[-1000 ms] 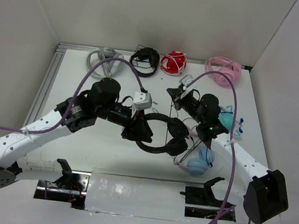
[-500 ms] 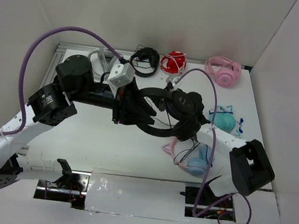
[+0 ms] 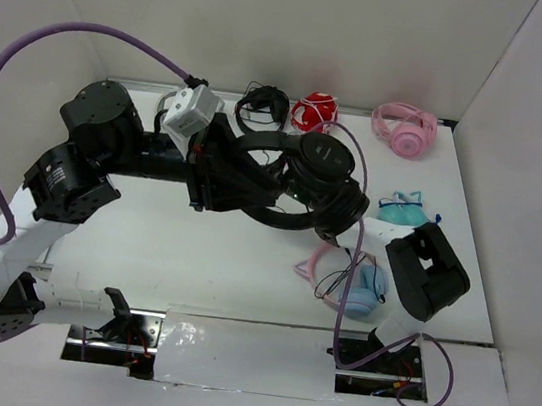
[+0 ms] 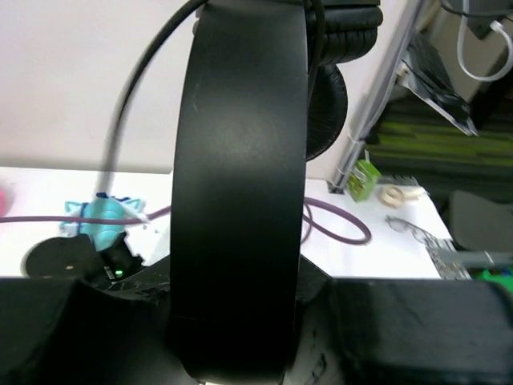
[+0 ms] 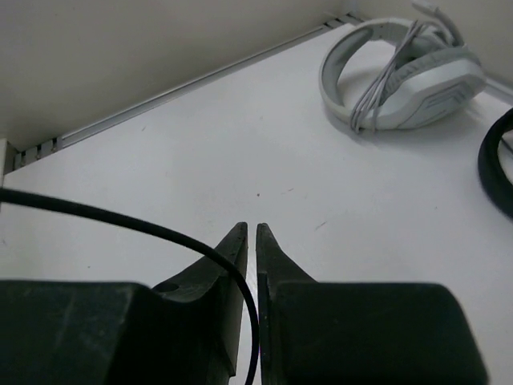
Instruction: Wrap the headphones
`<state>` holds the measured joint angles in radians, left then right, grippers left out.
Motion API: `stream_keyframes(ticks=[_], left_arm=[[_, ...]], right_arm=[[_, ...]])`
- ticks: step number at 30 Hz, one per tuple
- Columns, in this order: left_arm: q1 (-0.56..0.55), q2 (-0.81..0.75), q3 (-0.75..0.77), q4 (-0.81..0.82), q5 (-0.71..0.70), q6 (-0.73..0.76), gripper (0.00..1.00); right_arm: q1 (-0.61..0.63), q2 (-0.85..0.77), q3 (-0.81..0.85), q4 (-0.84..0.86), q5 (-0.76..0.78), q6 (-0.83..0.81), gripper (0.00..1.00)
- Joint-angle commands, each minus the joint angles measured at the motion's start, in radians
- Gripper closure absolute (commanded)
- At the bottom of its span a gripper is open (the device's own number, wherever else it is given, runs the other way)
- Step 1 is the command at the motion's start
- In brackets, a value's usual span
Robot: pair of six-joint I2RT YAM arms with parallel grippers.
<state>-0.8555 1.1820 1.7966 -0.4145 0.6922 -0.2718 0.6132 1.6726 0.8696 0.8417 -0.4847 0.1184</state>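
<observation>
The black headphones [image 3: 284, 217] hang in the air above the table's middle. My left gripper [image 3: 244, 191] is shut on their headband, which fills the left wrist view [image 4: 239, 184] between the jaws, with an ear cup [image 4: 327, 100] above. My right gripper [image 5: 249, 234] is shut on the thin black cord [image 5: 120, 218], which runs in from the left and down between the fingers. In the top view the right wrist [image 3: 322, 165] sits under the headphones, and its fingertips are hidden there.
Along the back edge lie grey headphones [image 3: 176, 101] [image 5: 401, 76], a chunkier black pair [image 3: 264, 107], a red pair [image 3: 314, 114] and a pink pair [image 3: 405, 129]. A teal item [image 3: 406, 210] and the pink cat-ear pair [image 3: 345, 284] lie at the right.
The left arm has risen, lifting the headphones higher, while the right gripper has come down. The right wrist has swung under the headphones with the cord.
</observation>
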Motion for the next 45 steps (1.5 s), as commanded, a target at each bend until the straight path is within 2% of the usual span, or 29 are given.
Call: stream_keyframes(ticks=[1,3,4,8,12,15,16,19,20,22,23,25,26,28,29,32,38,39,41,45], left_arm=[[-0.005,-0.025,0.029,0.072,-0.115,-0.038,1.0],[-0.005,-0.033,0.02,0.092,-0.178,-0.041,1.0],[-0.005,-0.033,0.02,0.094,-0.192,-0.041,1.0],[-0.004,-0.01,0.061,0.048,-0.285,-0.018,1.0],[0.004,-0.005,0.06,0.003,-0.468,-0.003,1.0],[0.035,-0.024,0.026,-0.02,-0.508,-0.007,1.0],[0.05,-0.028,0.017,-0.041,-0.497,-0.02,1.0],[0.2,-0.036,-0.023,-0.056,-0.369,-0.096,1.0],[0.323,-0.019,-0.034,-0.067,-0.28,-0.128,1.0],[0.363,0.011,-0.032,-0.075,-0.237,-0.141,1.0],[0.439,0.046,-0.032,-0.075,-0.153,-0.155,1.0],[0.51,0.077,-0.043,-0.061,-0.076,-0.173,1.0],[0.6,0.111,-0.074,-0.044,-0.015,-0.197,1.0],[0.627,0.117,-0.089,-0.026,0.001,-0.21,1.0],[0.683,0.126,-0.127,-0.009,0.024,-0.23,1.0],[0.76,0.16,-0.17,0.017,-0.031,-0.271,1.0],[0.883,0.217,-0.253,0.032,0.019,-0.262,1.0],[0.894,0.219,-0.272,0.051,0.056,-0.27,1.0],[0.918,0.214,-0.325,0.071,0.092,-0.28,1.0],[0.899,0.228,-0.379,0.065,0.012,-0.288,1.0]], right_arm=[[0.011,-0.004,-0.061,0.121,0.006,0.058,0.84],[0.014,-0.017,-0.142,0.164,0.0,0.084,0.93],[0.023,-0.023,-0.168,0.204,0.009,0.098,1.0],[0.062,-0.091,-0.3,0.188,0.118,0.125,1.0],[0.065,-0.22,-0.392,0.119,0.326,0.208,1.0],[0.066,-0.324,-0.434,-0.054,0.512,0.26,1.0],[0.066,-0.342,-0.451,-0.082,0.602,0.263,1.0],[0.063,-0.385,-0.449,-0.205,0.727,0.279,1.0],[0.056,-0.408,-0.454,-0.228,0.757,0.271,1.0],[0.051,-0.433,-0.463,-0.242,0.762,0.276,1.0],[0.049,-0.445,-0.465,-0.257,0.762,0.277,1.0],[0.049,-0.479,-0.459,-0.308,0.788,0.29,1.0],[0.049,-0.508,-0.457,-0.346,0.813,0.284,1.0],[0.049,-0.52,-0.46,-0.381,0.856,0.294,1.0],[0.045,-0.554,-0.46,-0.398,0.871,0.297,1.0],[0.054,-0.632,-0.472,-0.457,0.897,0.287,1.0],[0.085,-0.767,-0.482,-0.562,1.064,0.254,1.0],[0.088,-0.769,-0.465,-0.604,1.148,0.257,1.0],[0.098,-0.76,-0.442,-0.654,1.204,0.238,1.0],[0.187,-0.766,-0.393,-0.642,1.21,0.144,1.0]])
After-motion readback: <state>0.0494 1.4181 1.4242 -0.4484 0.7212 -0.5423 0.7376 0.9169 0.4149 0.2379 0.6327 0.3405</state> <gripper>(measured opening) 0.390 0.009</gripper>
